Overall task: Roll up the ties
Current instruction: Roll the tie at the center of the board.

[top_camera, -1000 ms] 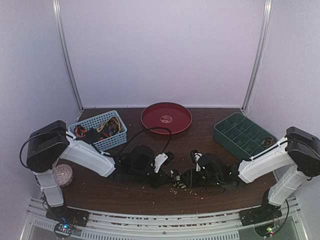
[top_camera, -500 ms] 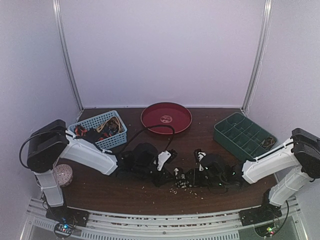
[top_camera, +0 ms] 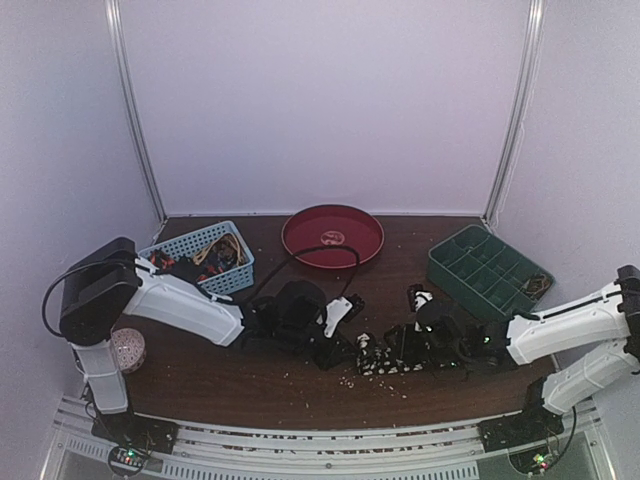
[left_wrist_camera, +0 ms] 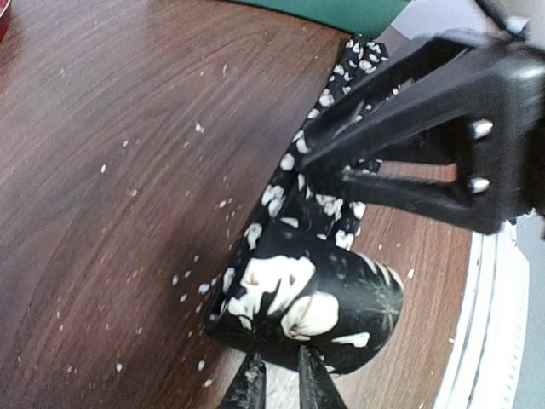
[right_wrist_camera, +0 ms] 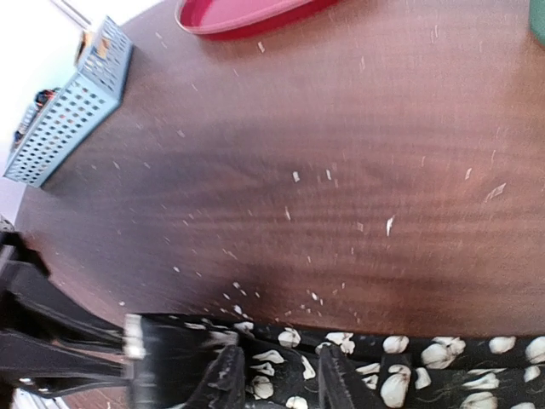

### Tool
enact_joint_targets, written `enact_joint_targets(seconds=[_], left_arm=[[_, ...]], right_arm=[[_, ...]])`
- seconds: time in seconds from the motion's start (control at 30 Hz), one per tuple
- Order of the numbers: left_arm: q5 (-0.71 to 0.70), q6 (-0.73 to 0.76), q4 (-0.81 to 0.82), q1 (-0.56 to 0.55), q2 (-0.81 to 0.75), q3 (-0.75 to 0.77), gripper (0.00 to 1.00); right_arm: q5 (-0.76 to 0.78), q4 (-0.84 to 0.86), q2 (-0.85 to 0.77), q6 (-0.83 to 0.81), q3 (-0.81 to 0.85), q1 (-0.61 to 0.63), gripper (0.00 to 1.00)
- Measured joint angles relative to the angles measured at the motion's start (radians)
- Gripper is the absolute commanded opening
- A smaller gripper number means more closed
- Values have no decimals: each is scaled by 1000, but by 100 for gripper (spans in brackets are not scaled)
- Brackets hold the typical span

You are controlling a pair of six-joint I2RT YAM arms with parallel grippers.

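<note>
A black tie with pale flower shapes lies on the brown table between my two grippers. In the left wrist view its end is wound into a short roll, and the flat strip runs away toward the right gripper. My left gripper is nearly closed and pinches the near edge of the roll; it also shows in the top view. My right gripper is open over the flat strip just beside the roll; it also shows in the top view. Other ties lie in the blue basket.
A blue basket stands at the back left, a red round tray at the back middle, and a green compartment box at the right. A speckled ball sits by the left arm's base. Pale crumbs are scattered near the tie.
Both grippers and the tie between them have shifted to the right. The right arm's upper part has drawn back toward the right edge.
</note>
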Motion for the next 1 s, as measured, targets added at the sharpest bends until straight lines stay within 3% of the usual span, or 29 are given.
enact_joint_targets(seconds=[0.17,0.37,0.73,1.0], left_arm=[[2,9,-5,-11,24,41,16],[6,10,-5,-19,56,53,16],[8,10,-5,-26,71,59,15],[-70,-3,-12,-26,44,46,15]], right_arm=[[4,-11,-85,-22,0,-4,41],[-49,-5,-66,-32,0,-9,45],[-89,-8,-11,-26,-1,-16,34],[-89,-8,-10,-8,-42,-18,32]])
